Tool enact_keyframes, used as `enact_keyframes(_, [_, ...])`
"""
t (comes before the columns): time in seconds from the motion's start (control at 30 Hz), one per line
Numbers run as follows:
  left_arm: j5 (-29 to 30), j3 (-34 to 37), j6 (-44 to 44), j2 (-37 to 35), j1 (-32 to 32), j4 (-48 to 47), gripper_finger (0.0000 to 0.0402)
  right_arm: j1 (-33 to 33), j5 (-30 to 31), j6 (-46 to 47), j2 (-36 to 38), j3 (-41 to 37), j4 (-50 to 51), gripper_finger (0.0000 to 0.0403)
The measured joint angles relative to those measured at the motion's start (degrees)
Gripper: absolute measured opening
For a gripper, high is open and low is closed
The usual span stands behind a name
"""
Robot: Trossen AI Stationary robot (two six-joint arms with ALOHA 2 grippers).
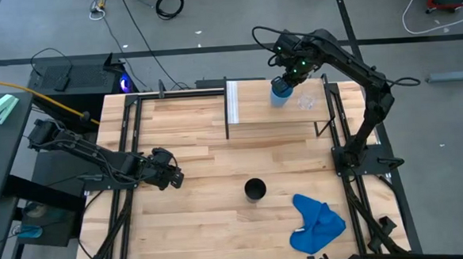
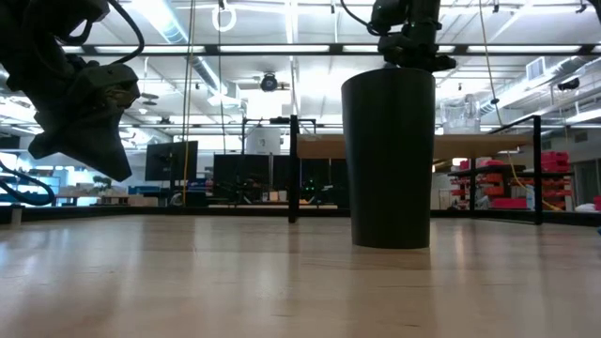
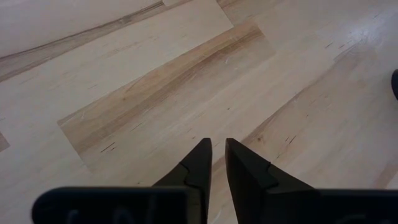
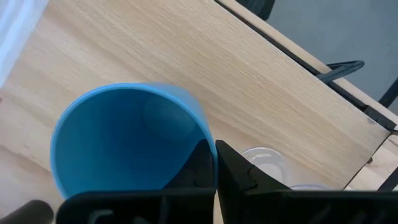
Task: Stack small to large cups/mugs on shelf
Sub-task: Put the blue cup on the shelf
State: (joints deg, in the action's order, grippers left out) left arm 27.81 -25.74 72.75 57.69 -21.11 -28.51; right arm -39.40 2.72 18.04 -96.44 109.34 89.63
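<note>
1. The right pincer point(image 1: 286, 79) is reaching over the shelf point(image 1: 262, 104), its two fingers clamping the rim of the blue cup point(image 4: 124, 137), one finger inside the wall and one outside.
2. In the right wrist view the blue cup is sitting tilted in that grip above the shelf board point(image 4: 205, 68); whether its base is touching the board, I cannot tell.
3. The clear cup point(image 1: 307, 101) is standing on the shelf just beside the right pincer, toward the right arm's base.
4. The black cup point(image 1: 254, 190) is standing upright on the worktop point(image 1: 204, 218), well apart from the right pincer and off the shelf.
5. The left pincer point(image 3: 215, 152) is hanging low over bare worktop, fingers nearly together and gripping nothing.
6. A blue cloth point(image 1: 316, 224) is lying crumpled near the black cup, on the side away from the left pincer.
</note>
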Motion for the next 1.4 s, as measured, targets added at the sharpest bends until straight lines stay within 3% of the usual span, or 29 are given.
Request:
enact_keyframes(1.07, [0.0, 0.0, 0.0, 0.0, 0.0, 0.0, 0.0059, 1.3, 1.1, -0.1, -2.7, 0.0, -0.8, 0.0004])
enact_keyframes(1.4, [0.0, 0.0, 0.0, 0.0, 0.0, 0.0, 0.0052, 1.3, 1.1, -1.3, -2.7, -0.1, -1.0, 0.0039])
